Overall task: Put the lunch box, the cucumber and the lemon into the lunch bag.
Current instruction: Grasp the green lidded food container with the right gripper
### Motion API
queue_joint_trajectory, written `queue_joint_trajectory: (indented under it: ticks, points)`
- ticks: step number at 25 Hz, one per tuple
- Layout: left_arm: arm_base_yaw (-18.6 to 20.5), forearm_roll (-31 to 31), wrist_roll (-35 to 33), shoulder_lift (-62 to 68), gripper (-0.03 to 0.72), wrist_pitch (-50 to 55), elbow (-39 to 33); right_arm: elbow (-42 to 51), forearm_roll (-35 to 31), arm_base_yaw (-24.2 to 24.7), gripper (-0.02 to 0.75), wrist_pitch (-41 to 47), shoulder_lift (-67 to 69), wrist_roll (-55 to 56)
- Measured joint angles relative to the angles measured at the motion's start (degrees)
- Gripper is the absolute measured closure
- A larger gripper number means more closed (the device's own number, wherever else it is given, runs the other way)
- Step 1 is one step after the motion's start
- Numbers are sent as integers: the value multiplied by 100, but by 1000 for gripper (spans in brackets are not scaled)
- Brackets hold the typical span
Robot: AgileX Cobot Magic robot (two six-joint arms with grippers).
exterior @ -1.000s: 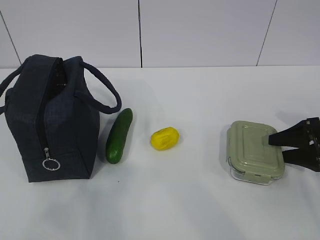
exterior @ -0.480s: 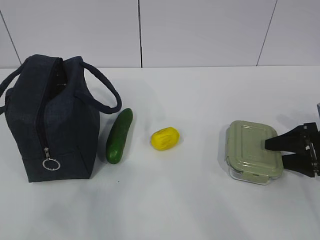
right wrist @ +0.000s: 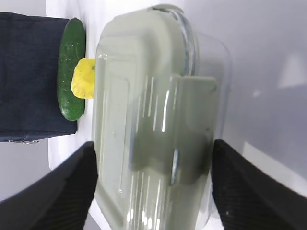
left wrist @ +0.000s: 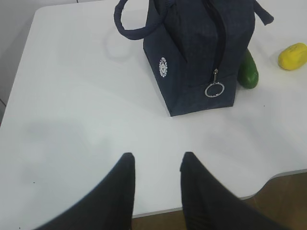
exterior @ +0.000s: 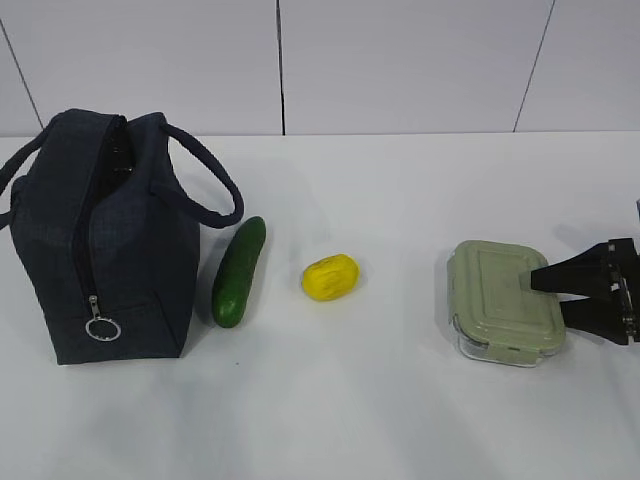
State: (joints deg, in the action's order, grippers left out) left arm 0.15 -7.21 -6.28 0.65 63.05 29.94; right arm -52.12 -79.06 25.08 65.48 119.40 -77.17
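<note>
While the left gripper (left wrist: 156, 165) hangs back over bare table (left wrist: 72, 96) with its jaws a little apart and nothing between them, the bag (exterior: 100, 240) stands at far left with its top apparently unzipped, though the opening is hard to read from here, ready for loading. Just beside it lies the cucumber (exterior: 238, 270), then the lemon (exterior: 329, 277) on its own, and well off to the right sits the box (exterior: 505, 302), lid up. Over there the right gripper (exterior: 555, 297) straddles the box's end with jaws spread wide, one above the lid and one below, and I'd say not yet clamped.
</note>
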Motion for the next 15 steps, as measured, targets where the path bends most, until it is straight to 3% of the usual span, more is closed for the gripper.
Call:
queue_joint_trajectory:
  ticks: [15]
  points:
    - [0,0,0,0,447,0,0,0,102,0,184,10,0,-9]
